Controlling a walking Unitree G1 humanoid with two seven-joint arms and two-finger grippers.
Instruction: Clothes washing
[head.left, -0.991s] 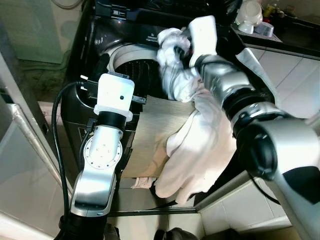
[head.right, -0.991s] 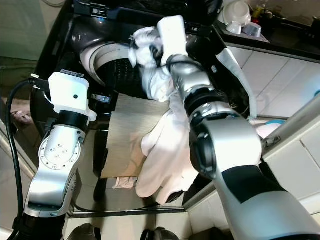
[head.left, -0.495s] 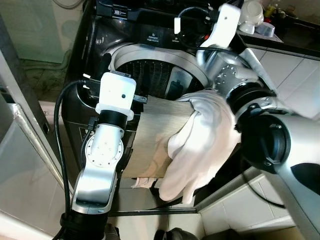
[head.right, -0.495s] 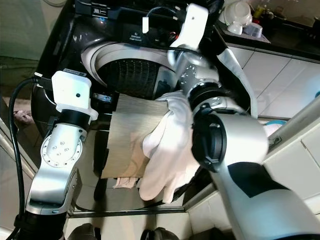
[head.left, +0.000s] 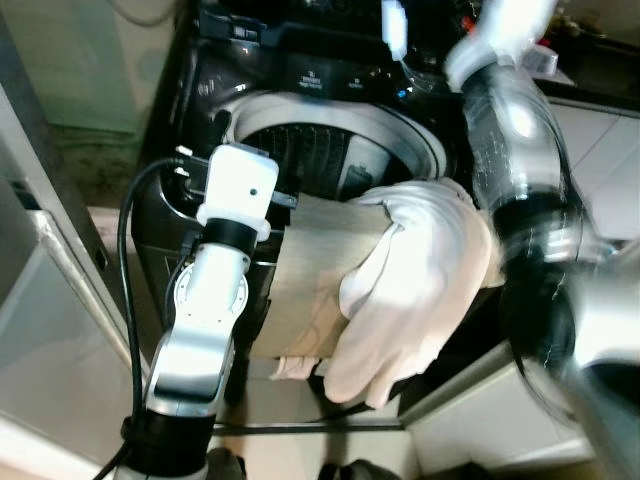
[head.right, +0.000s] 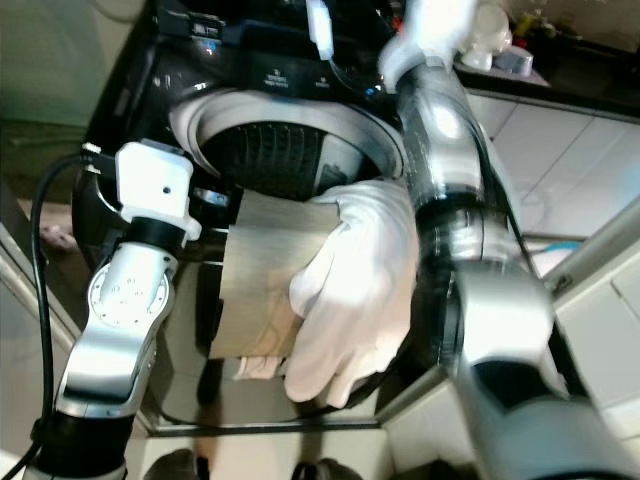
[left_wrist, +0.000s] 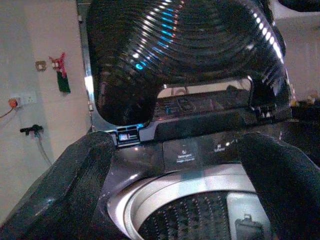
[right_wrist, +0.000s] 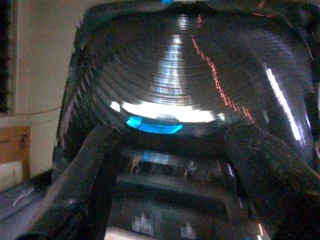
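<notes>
Here, ribbed round washer drum (head.left: 300, 150); crumpled white cloth (head.left: 420, 270) on rim.

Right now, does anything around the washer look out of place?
Yes. A white garment and a grey-beige cloth hang over the washer's front rim and down its outside, not in the drum. Small pale cloth hangs beneath them. Both tools are open, holding nothing: left tool, right tool.

The left pincer (left_wrist: 175, 190) was held forward, its fingers (left_wrist: 70, 185) spread wide. The right pincer (right_wrist: 165, 185) was raised high, fingers (right_wrist: 265, 175) also parted, the arm blurred.
</notes>
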